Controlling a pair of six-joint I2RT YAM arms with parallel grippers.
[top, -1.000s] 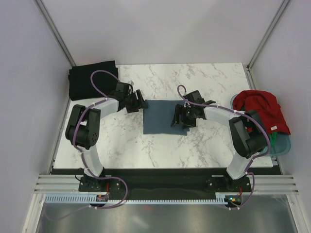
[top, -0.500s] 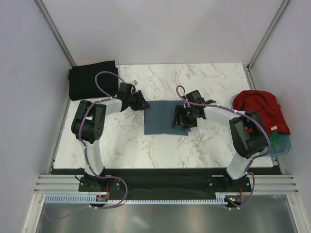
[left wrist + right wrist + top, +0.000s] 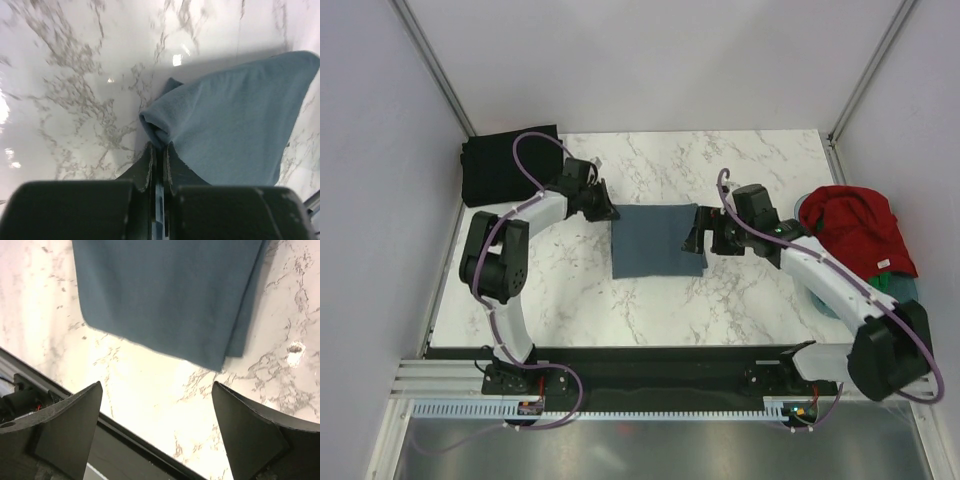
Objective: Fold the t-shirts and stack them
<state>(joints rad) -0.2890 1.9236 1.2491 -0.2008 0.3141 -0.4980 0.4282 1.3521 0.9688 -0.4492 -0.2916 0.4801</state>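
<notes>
At the far left corner of the worktop a black t-shirt is lying folded, probably serving as the base of the stack. The left arm is bending up at the elbow and reaching rightward and away from its base, bringing the left pincer low onto the far left corner of the blue-grey t-shirt. That shirt is lying folded into a rectangle at the middle of the worktop. The wrist view shows the jaws pressed together on a bunched fold of the cloth, likely a hold for carrying or dragging the shirt toward the black one. The right arm is stretching diagonally from its base toward the shirt's right edge. The right pincer is hovering there with its jaws spread wide and nothing between them, seemingly free of the cloth. Further right, a red t-shirt is lying crumpled in a pale blue tub with a green t-shirt peeking out beneath, both awaiting folding.
</notes>
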